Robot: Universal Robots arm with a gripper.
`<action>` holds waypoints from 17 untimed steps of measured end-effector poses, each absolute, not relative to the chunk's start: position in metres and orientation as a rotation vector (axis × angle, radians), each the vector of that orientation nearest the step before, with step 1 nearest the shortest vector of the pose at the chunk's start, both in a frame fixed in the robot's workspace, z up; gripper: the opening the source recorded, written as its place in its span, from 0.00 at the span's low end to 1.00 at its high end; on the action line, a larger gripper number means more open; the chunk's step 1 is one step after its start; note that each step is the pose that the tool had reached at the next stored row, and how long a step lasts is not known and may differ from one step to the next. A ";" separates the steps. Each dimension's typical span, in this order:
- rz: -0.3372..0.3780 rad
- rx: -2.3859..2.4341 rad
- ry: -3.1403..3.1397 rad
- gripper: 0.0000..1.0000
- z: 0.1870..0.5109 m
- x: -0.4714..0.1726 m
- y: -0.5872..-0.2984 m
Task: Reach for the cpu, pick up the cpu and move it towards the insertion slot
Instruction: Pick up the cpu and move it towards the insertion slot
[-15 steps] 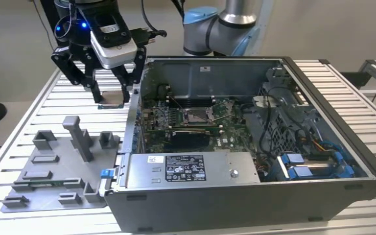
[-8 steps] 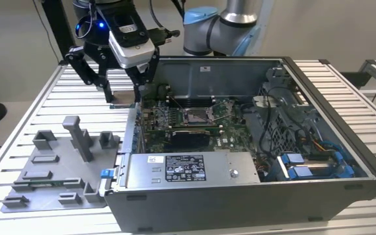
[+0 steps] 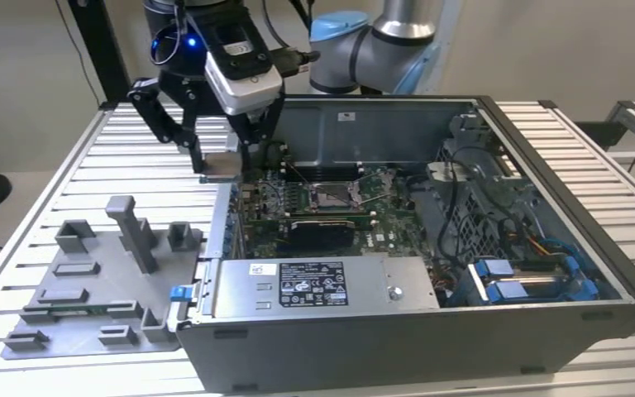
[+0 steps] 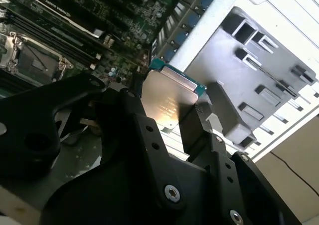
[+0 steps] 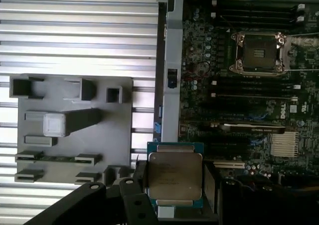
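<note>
Right now my gripper [image 5: 174, 185] pinches the cpu [image 5: 174, 179] by two opposite edges, one finger [image 4: 149, 135] on each side, its metal top facing up between them. I hang over the wall of the open computer case [image 3: 428, 331], with the insertion slot [image 5: 259, 53] well ahead of my fingers on the motherboard. My hold looks thin; I judge a jolt could tilt the chip or let it slip onto the board.
</note>
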State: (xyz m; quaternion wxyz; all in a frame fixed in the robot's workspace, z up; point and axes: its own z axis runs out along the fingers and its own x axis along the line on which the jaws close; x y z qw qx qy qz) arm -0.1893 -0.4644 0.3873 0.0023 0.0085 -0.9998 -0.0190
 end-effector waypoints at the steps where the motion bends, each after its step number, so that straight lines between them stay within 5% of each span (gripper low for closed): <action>1: -0.060 0.027 -3.136 0.00 0.387 -0.187 -0.464; 17: -0.060 0.026 -3.136 0.00 0.387 -0.127 -0.464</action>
